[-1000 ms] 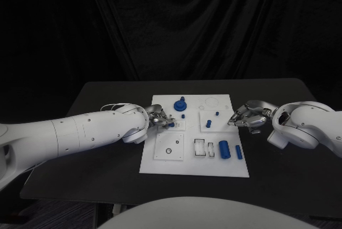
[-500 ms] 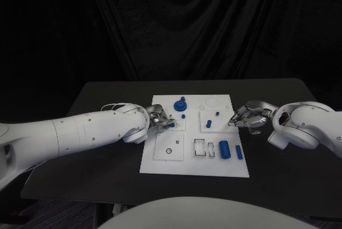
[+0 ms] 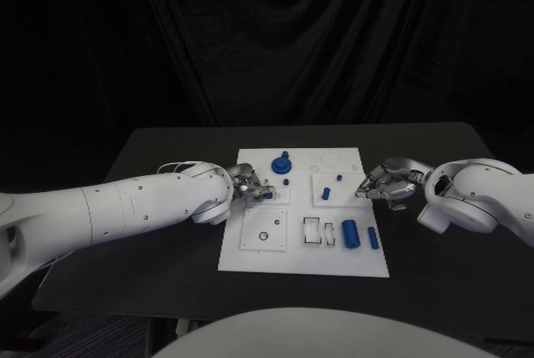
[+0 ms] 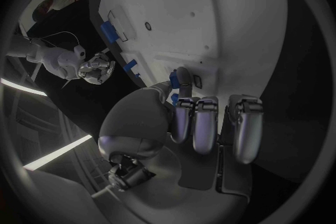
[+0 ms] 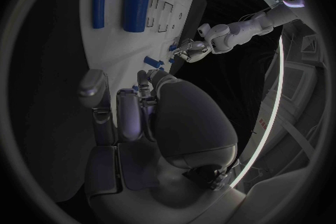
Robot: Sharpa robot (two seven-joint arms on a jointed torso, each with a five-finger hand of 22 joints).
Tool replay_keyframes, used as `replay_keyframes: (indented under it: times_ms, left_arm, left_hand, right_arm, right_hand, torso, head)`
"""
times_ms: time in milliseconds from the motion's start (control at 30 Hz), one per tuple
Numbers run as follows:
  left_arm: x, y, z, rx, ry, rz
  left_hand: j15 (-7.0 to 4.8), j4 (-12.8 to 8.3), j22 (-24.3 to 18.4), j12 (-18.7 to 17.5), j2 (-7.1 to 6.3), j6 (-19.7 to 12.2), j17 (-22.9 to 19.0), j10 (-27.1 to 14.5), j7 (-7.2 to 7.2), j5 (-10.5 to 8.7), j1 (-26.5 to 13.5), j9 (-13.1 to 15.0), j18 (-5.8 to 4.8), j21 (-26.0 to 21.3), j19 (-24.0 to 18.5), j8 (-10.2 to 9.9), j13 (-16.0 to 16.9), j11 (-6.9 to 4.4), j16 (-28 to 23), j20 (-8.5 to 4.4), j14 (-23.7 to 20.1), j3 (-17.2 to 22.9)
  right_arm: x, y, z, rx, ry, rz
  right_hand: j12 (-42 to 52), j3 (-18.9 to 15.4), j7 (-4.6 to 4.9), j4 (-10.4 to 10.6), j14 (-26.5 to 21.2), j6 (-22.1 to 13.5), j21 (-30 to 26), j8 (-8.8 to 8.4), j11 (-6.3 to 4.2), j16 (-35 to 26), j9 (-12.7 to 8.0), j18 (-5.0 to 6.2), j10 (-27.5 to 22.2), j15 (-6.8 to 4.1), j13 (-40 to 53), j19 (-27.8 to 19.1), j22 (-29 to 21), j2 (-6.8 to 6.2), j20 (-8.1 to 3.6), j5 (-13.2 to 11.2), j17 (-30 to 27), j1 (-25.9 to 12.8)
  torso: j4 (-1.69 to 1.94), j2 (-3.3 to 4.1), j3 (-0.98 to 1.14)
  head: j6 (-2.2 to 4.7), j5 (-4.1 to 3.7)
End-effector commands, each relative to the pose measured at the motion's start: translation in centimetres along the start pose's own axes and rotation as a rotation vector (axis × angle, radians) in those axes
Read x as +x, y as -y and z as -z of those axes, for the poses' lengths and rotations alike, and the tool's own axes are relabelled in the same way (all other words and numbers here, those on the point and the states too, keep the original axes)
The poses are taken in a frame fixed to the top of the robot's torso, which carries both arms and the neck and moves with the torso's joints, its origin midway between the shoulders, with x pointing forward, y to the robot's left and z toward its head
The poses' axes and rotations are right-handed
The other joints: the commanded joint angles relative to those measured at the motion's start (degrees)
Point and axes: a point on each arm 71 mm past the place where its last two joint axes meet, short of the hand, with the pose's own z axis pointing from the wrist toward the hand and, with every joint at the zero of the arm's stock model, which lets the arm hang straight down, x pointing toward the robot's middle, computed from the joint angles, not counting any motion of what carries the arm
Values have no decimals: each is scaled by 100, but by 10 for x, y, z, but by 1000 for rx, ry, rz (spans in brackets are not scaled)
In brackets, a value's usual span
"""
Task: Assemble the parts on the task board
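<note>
Part [image 3: 269, 194] pinched at left hand [image 3: 251, 188] fingertips (over board [image 3: 267, 254]).

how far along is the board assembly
Looks early. One round blue part already stands at the white task board's far end. The left hand pinches a small blue piece. The thick blue cylinder and thin blue rod lie loose; the right hand holds nothing visible.

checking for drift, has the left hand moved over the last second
No. The left hand sits at the same spot by the left edge of the task board, next to the small blue part, as in both earlier head views.
</note>
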Motion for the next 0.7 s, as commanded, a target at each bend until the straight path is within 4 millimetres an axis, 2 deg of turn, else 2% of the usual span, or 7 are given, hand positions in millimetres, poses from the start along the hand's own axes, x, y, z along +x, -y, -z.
replay_keyframes:
  times_ms: [33, 233, 300, 533, 700]
  left_arm:
    - [8, -1, -1, -13, -29, -7]
    - [9, 2, -2, -11, -31, -8]
    - [9, 2, -2, -15, -32, -9]
    - [8, 1, -4, -25, -32, -11]
    - [7, -1, -4, -33, -29, -11]
  left_hand:
    - [-4, 72, 1509, -16, 26, -7, 1508, 337, 62, -121, -190, -35, -80, 17, 603, -68, 1229, 12, 38, -1, 585, -131]
    - [28, 78, 1509, -18, 109, -58, 1508, 333, 101, -405, -544, -138, -80, 17, 603, -201, 1228, 47, 38, 31, 585, -453]
    - [38, 79, 1509, -20, 140, -55, 1508, 331, 112, -586, -685, -168, -80, 17, 603, -235, 1227, 58, 38, 43, 585, -607]
    - [43, 79, 1509, -12, 187, -32, 1508, 337, 113, -679, -763, -180, -80, 17, 603, -244, 1234, 62, 38, 50, 585, -712]
    - [39, 73, 1509, 1, 224, 27, 1508, 349, 98, -684, -775, -163, -80, 17, 603, -210, 1246, 53, 38, 49, 585, -747]
  right_arm:
    - [2, 2, 0, 17, -11, 3]
    - [2, 1, -1, 17, -12, 4]
    - [2, 1, 0, 17, -12, 4]
    - [2, 2, 0, 18, -13, 4]
    - [2, 2, -1, 17, -15, 4]
  right_hand:
    - [-40, 32, -1, 5, 92, -59, -61, 34, 1, -38, 6, 63, -57, 58, 789, -56, 481, -11, 12, 38, 270, 58]
    - [-40, 32, -1, 5, 92, -59, -61, 34, 1, -38, 6, 63, -57, 58, 789, -56, 481, -11, 12, 38, 270, 58]
    - [-40, 32, -1, 5, 92, -59, -61, 34, 1, -38, 6, 63, -57, 58, 789, -56, 481, -11, 12, 38, 270, 58]
    - [-39, 35, 1, 5, 88, -60, -72, 37, 3, -43, 7, 64, -56, 59, 790, -60, 478, -12, 14, 38, 266, 56]
    - [-39, 35, 1, 5, 88, -60, -72, 37, 3, -43, 7, 64, -56, 59, 790, -60, 478, -12, 14, 38, 266, 56]
  torso:
    - [-12, 1, -3]
    - [-18, 0, 2]
    - [-13, 3, 4]
    - [-14, 7, 5]
    - [-16, 7, -2]
  head:
    - [-1, 12]
    - [-1, 7]
    - [-1, 1]
    - [-1, 1]
    - [-1, 8]
